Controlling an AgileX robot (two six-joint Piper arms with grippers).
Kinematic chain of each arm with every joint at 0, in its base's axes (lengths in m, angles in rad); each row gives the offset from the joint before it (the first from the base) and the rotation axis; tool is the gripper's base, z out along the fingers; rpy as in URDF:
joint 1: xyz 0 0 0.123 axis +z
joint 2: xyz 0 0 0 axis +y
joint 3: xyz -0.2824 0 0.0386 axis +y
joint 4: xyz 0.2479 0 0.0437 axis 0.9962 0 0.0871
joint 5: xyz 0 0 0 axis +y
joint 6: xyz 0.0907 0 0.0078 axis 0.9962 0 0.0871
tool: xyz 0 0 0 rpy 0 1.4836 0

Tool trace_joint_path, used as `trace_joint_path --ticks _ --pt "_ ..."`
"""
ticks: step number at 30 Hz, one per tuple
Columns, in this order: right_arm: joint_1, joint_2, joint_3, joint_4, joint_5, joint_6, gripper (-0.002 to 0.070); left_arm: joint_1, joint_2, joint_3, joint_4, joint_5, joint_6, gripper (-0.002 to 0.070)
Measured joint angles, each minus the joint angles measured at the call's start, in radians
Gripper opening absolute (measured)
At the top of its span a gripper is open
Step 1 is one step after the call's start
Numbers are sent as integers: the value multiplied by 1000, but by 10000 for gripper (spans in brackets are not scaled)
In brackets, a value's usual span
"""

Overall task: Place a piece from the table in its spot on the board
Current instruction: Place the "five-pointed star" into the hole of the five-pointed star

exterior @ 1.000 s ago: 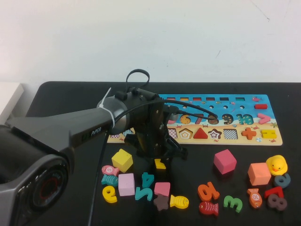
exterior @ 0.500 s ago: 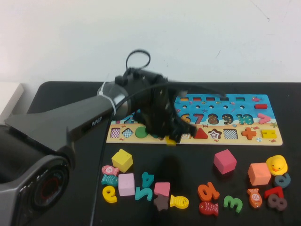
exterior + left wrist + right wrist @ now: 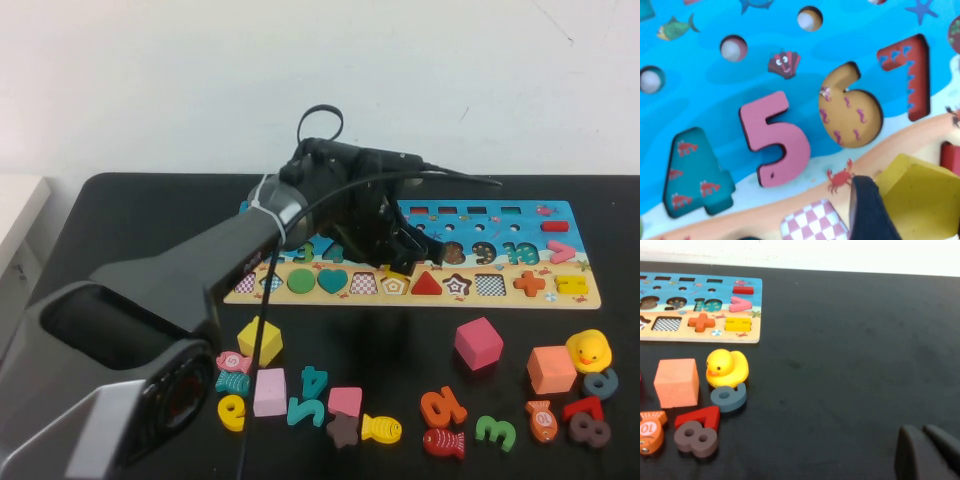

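My left gripper [image 3: 396, 256] hangs low over the board [image 3: 560, 292], above its row of shape slots near the pentagon slot [image 3: 395, 285]. It is shut on the piece [image 3: 925, 200], a flat yellow pentagon. One dark finger [image 3: 867, 212] presses the piece's side; the other finger is out of frame. In the left wrist view the piece sits over the sandy strip, beside a checkered slot [image 3: 812, 224] and below the numbers 6 [image 3: 775, 140] and 7 [image 3: 847, 112]. My right gripper [image 3: 922, 432] is shut and empty over bare table [image 3: 850, 340], out of the high view.
Loose pieces lie on the table in front of the board: a yellow cube [image 3: 259, 340], pink cubes [image 3: 269, 391] [image 3: 478, 343], an orange cube [image 3: 551, 369], a yellow duck [image 3: 588, 350], a yellow fish [image 3: 381, 428], numbers and fish shapes.
The left arm has lifted the yellow piece off the table and carried it back and to the right, over the board's slot row. The right gripper's earlier state is not shown.
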Motion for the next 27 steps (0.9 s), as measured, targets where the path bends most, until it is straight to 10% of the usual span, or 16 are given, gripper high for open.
trace_joint_path --ticks 27 --pt "0 0 0 0 0 0 19 -3 48 -39 -3 63 22 312"
